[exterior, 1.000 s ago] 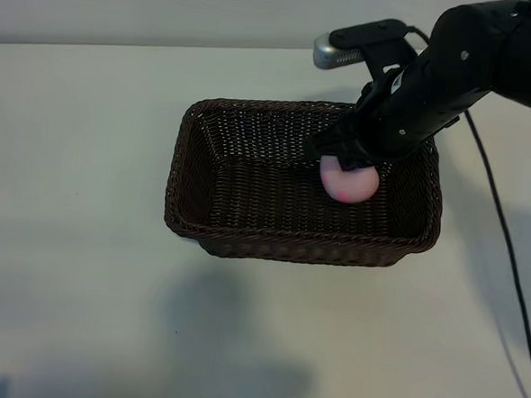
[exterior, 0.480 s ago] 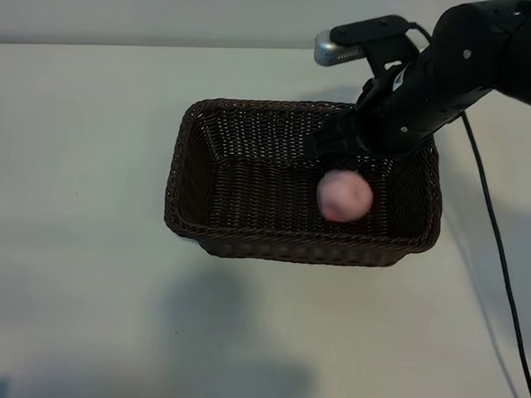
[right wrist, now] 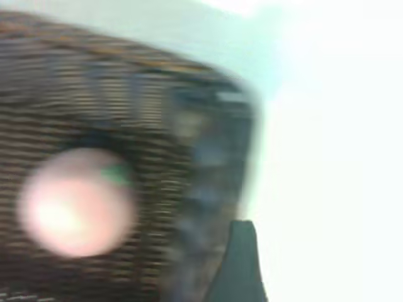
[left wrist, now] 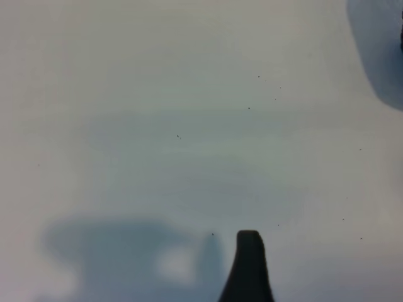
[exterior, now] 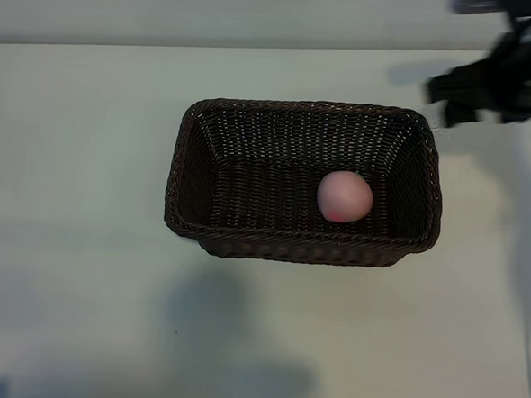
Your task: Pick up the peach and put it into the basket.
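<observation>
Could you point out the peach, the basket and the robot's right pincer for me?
peach (exterior: 345, 196), exterior view, middle of its pink skin.
basket (exterior: 298, 252), exterior view, braided near rim.
right pincer (exterior: 453, 102), exterior view, between its blurred dark fingertips, beyond the basket's far right corner.

Rough woven wicker basket (exterior: 251, 144), smooth matt peach (exterior: 345, 197)

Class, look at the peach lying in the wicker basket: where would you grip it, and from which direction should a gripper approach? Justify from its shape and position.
Grip the peach across its widest middle, coming straight down from above. It is round, so no side is better than another, but the basket's sloping walls enclose it and its front wall stands close by, which likely blocks any sideways approach. The open top is probably the only free way in.
</observation>
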Action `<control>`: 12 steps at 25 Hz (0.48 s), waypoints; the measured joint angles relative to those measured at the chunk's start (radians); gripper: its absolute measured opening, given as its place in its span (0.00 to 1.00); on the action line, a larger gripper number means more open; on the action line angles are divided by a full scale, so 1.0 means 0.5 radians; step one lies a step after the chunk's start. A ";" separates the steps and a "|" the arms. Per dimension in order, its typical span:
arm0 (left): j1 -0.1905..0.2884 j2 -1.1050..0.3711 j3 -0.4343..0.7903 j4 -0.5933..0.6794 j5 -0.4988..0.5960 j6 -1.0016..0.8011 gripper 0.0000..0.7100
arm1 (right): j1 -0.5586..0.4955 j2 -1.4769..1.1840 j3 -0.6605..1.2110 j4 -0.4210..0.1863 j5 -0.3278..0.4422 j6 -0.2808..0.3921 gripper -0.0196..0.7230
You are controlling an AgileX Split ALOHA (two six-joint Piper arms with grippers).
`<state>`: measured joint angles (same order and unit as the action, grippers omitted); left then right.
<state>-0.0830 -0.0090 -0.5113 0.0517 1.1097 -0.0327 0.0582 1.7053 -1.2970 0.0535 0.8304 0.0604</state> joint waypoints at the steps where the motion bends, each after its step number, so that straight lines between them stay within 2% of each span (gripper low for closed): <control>1: 0.000 0.000 0.000 0.000 0.000 0.000 0.84 | -0.057 0.000 0.000 -0.023 0.026 0.002 0.82; 3: 0.000 0.000 0.000 0.000 0.000 0.000 0.84 | -0.165 -0.002 0.000 -0.053 0.069 0.002 0.82; 7: 0.000 0.000 0.000 0.000 0.000 0.000 0.84 | -0.242 -0.011 0.000 -0.067 0.140 0.006 0.82; 12: 0.000 0.000 0.000 0.000 0.000 0.000 0.84 | -0.244 -0.106 0.000 -0.163 0.387 -0.001 0.82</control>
<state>-0.0830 -0.0090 -0.5113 0.0517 1.1097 -0.0327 -0.0637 1.6525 -1.2970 -0.0278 1.0239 0.0597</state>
